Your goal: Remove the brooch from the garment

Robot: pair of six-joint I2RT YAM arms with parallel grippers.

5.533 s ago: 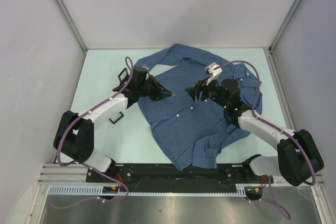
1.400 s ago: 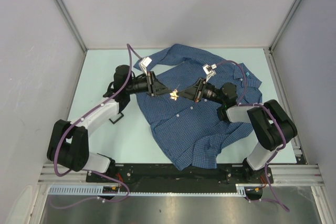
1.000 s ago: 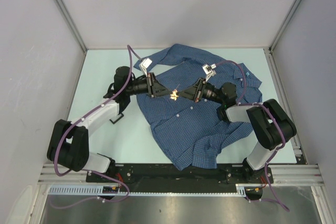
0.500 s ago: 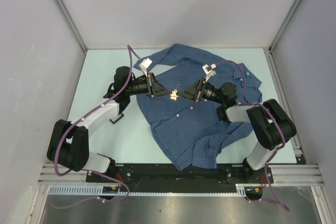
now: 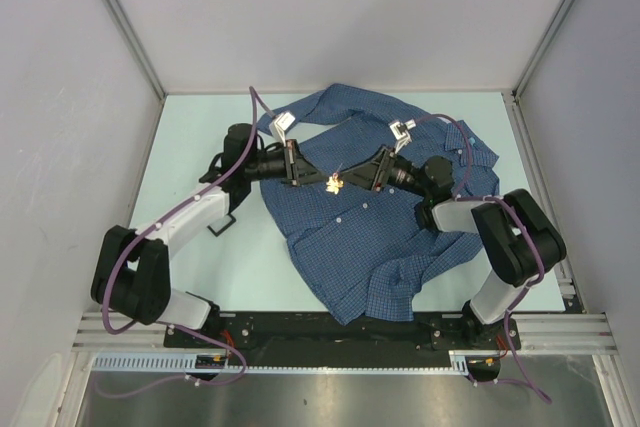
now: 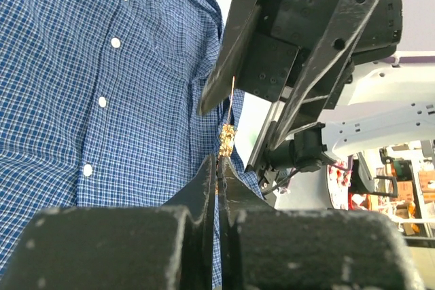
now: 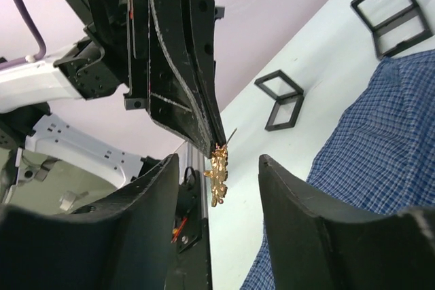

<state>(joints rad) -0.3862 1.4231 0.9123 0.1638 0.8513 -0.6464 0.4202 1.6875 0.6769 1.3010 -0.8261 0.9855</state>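
So the left end effector (image 5: 320,179) is clamped on the gold brooch (image 5: 334,184), held up clear of the shirt (image 5: 370,237), guessing so the pin can't snag. The right end effector (image 5: 356,178) is about half open, empty, facing it.

1. Top view is bright and even, with soft light from overhead. The worktop (image 5: 190,147) only shows faint fuzzy shadows along the edges of the shirt (image 5: 370,227).
2. The metal strip (image 5: 330,397) along the bottom catches a dull, smeary glare.
3. Left wrist cam: the shirt checks are crisp, but the left fingers (image 6: 197,191) go soft and blurry toward the bottom edge. The far right background is colourful clutter.
4. Right wrist cam: the right fingers (image 7: 136,229) are dark and out of focus up close. The brooch (image 7: 217,176) glints gold and stays fairly sharp, and the wall (image 7: 272,5) behind has a purple cast.
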